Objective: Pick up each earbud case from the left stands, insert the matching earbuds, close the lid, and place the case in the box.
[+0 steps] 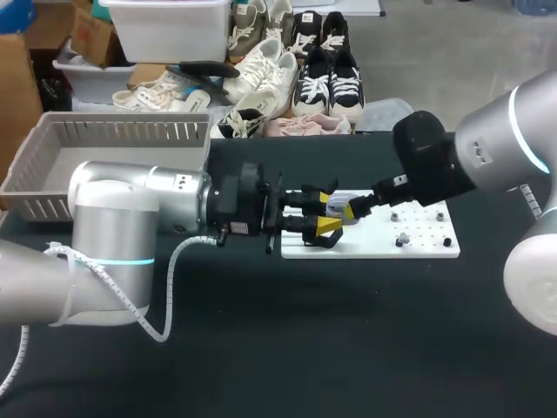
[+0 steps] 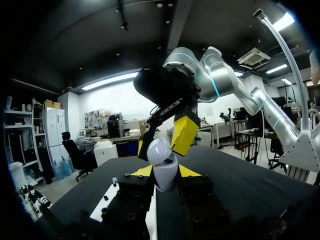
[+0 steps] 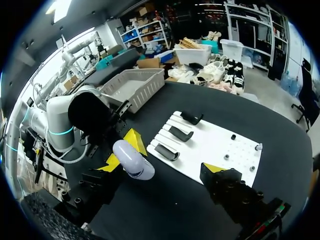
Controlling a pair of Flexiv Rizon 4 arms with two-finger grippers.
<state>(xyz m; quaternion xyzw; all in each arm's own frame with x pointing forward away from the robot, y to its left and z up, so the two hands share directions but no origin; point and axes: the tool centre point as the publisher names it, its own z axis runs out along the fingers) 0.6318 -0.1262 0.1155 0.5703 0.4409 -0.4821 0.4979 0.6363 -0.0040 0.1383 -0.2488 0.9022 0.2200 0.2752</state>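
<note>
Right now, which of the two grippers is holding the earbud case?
The left gripper: both its yellow tips press the white earbud case from opposite sides. The right gripper stands open near it.

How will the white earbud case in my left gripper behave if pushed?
Probably slippery: the earbud case looks smooth, glossy and rounded, and the left gripper pinches only its lower part, so a push could twist it out. It likely is rigid and light. Set down, its egg-like shape might roll.
</note>
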